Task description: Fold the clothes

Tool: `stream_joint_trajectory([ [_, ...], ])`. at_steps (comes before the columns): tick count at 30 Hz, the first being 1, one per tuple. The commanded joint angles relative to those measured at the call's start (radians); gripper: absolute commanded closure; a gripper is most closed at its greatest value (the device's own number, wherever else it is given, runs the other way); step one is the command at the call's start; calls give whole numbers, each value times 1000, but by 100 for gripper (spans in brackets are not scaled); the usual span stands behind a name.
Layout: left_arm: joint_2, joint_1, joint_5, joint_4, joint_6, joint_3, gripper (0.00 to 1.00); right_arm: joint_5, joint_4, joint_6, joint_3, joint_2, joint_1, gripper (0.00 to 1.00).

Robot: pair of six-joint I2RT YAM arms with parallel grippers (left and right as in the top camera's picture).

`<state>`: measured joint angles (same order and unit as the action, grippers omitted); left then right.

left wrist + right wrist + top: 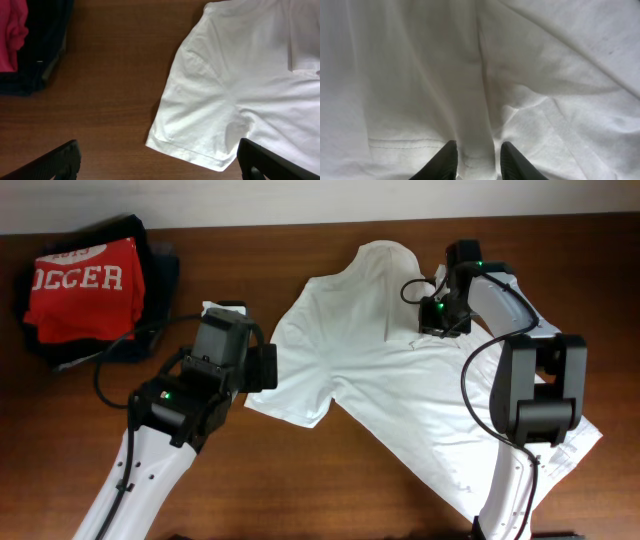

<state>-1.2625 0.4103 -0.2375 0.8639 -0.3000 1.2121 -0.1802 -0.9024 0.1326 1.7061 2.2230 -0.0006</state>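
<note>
Logging the layout against the white T-shirt (pixel 380 370): we find it lying open on the wooden table (pixel 330 480), not flat all over, with creases running across the body and the collar end partly doubled over.

Left gripper (pixel 268 367): we see it just beside the T-shirt, at the edge of one short sleeve (pixel 195 145). In the left wrist view the gripper (pixel 160 165) hangs above that sleeve's hem with its fingers (pixel 60 160) spread wide, one over bare wood clear of the T-shirt and the other over the cloth. Nothing sits between them. They do not touch the table.

Right gripper (pixel 437 320): we place it on top of the T-shirt, near the collar end, on the side far from the left gripper. In the right wrist view the gripper (pixel 477 162) is drawn narrow, its fingers (pixel 445 162) close together, with a raised ridge of the T-shirt's fabric between them, not yet pinched. A stitched hem line runs across the cloth just beside the fingertips.

Other items: we note a pile of clothes (pixel 90 290) well apart from the T-shirt, beyond the left gripper. A red shirt (pixel 85 285) with white lettering lies on top of that pile, over dark garments. The edge of the pile (pixel 35 45) also shows in the left wrist view, separated from the T-shirt's sleeve by bare wood.
</note>
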Motion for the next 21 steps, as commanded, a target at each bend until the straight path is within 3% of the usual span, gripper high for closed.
stream_joint_trajectory([
  [1, -3, 0, -14, -2, -3, -5, 1, 12, -6, 3, 31, 5, -2, 69],
  [6, -3, 0, -14, -2, -2, -5, 1, 12, -12, 3, 31, 5, -2, 92],
  [7, -3, 0, -14, -2, -2, -5, 1, 12, -14, 3, 31, 5, -2, 92],
  [10, -3, 0, -14, -2, -2, -5, 1, 12, -40, 3, 30, 5, -2, 73],
  [12, -3, 0, -14, -2, -3, -5, 1, 12, -45, 4, 29, 5, 0, 72],
  [14, -3, 0, -14, -2, -3, -5, 1, 12, -48, 7, 29, 5, 0, 96],
  [17, -3, 0, -14, -2, -2, -5, 1, 12, -56, 6, 64, 1, -12, 96],
  [21, -3, 0, -14, -2, -2, -5, 1, 11, -135, 6, 317, -6, -82, 96],
])
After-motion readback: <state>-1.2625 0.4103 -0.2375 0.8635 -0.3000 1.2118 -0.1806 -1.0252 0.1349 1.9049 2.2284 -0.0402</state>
